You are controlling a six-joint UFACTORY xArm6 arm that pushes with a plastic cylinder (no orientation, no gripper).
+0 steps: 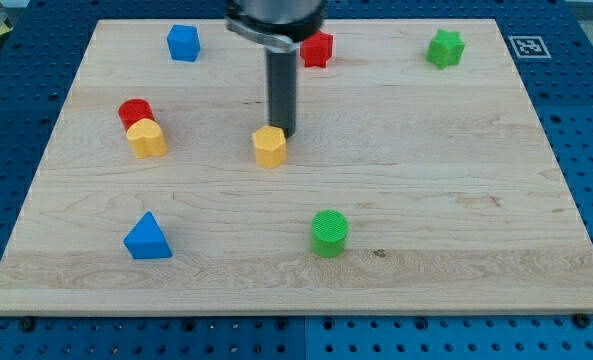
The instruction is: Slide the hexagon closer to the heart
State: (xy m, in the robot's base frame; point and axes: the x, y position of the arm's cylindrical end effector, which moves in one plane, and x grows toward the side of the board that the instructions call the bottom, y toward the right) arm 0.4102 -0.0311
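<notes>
A yellow hexagon [269, 146] lies near the middle of the wooden board [456, 200]. A yellow heart [147, 138] lies toward the view's left, touching a red cylinder [134, 112] just above it. My dark rod comes down from the view's top. My tip [283, 133] rests at the hexagon's upper right edge, touching it or nearly so. The heart is well to the left of the hexagon, with bare board between them.
A blue block [183, 42] sits at the top left. A red block [318, 48] sits at the top middle, partly behind the rod, and a green block [445, 48] at the top right. A blue triangle [148, 237] lies at the bottom left and a green cylinder [329, 232] at the bottom middle.
</notes>
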